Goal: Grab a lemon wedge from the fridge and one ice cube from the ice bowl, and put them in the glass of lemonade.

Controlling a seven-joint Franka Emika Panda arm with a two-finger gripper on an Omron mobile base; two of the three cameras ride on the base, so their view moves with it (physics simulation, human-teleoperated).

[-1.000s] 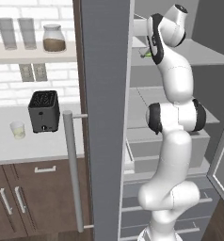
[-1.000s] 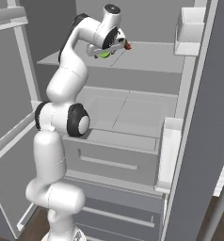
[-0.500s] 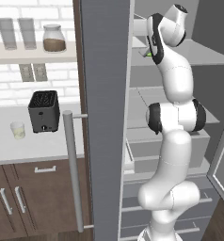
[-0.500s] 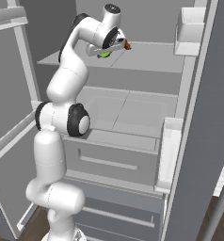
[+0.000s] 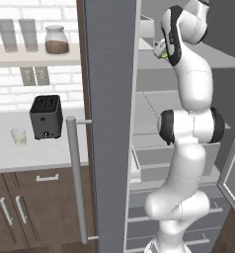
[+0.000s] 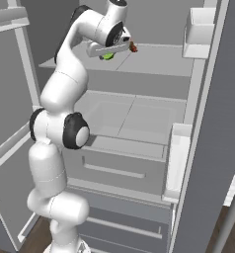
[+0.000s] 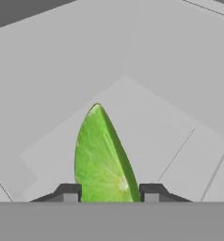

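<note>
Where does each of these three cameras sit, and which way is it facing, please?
Left base view: behind the arm's left, facing the open fridge and counter; arm at right.
Right base view: behind its right, facing the fridge shelves; arm at left.
Hand view: on the hand, looking along the fingers at the lemon wedge.
All three share the wedge.

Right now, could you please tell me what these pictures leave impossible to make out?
- Gripper in the hand view: fingertips cut off by the bottom edge, contact with the lemon wedge unclear.
- Lemon wedge in the left base view: mostly hidden behind the arm.
- Glass of lemonade: too small to judge contents.
</note>
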